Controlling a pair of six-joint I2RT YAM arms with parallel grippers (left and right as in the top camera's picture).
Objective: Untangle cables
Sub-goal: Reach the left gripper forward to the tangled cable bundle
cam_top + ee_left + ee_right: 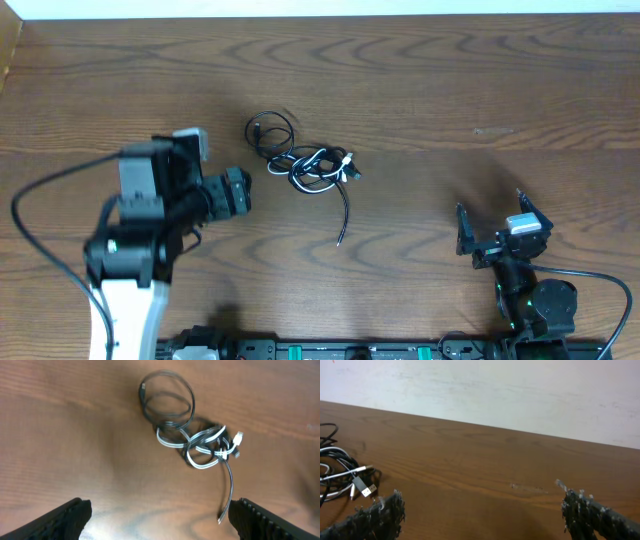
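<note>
The cables [308,165] lie in one tangled bunch on the wooden table, black and white cords knotted together. A black loop [270,133] sticks out at the bunch's upper left, and a loose end [343,222] trails toward the front. My left gripper [243,192] is open just left of the bunch and holds nothing. In the left wrist view the cables [200,442] are ahead of the open left gripper [160,520], with the loose end's plug [220,519] by the right finger. My right gripper [495,218] stands open and empty at the front right. In its view the cables [342,477] show at the left edge, ahead of the right gripper [480,512].
The wooden table [450,90] stretches bare around the bunch. A pale wall [495,390] rises behind its far edge. A thick black lead [40,230] curves off the left arm, and another [600,285] off the right arm's base. Equipment lines the front edge [330,350].
</note>
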